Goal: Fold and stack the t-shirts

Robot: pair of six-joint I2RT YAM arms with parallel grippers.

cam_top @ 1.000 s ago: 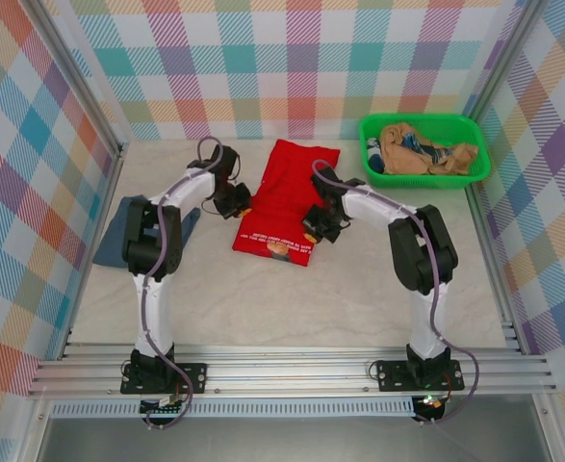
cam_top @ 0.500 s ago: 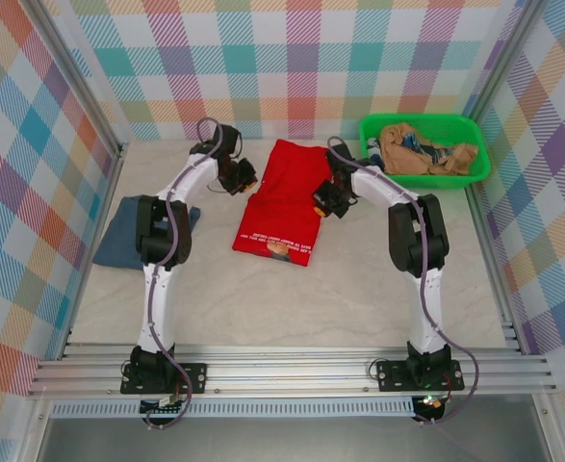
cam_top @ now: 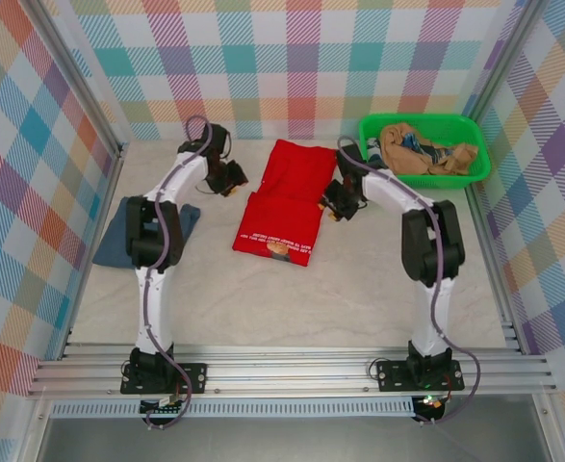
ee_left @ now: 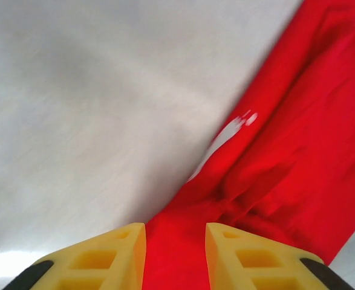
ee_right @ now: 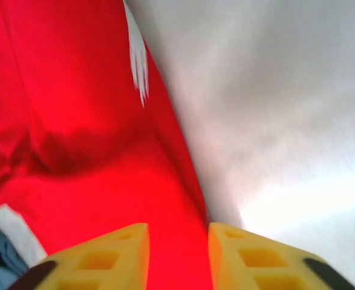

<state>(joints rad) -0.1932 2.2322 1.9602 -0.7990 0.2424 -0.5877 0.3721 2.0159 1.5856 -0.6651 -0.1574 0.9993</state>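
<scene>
Grippers released, moved back
Left gripper (cam_top: 233,180) and right gripper (cam_top: 336,206) parted off the red t-shirt (cam_top: 284,197), now nearer the tabletop's (cam_top: 359,284) far edge.

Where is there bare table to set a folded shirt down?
Widest free patch: table between red shirt and the near rail. A smaller one: right of the right arm, in front of the basket. Crowded: far middle, with left gripper and right gripper flanking the red shirt; blue shirt takes the left edge.

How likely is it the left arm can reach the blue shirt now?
Probably yes. The blue shirt lies on the table right by the left arm's elbow, nothing on top; the left gripper, near the red shirt, would have to pull back.
</scene>
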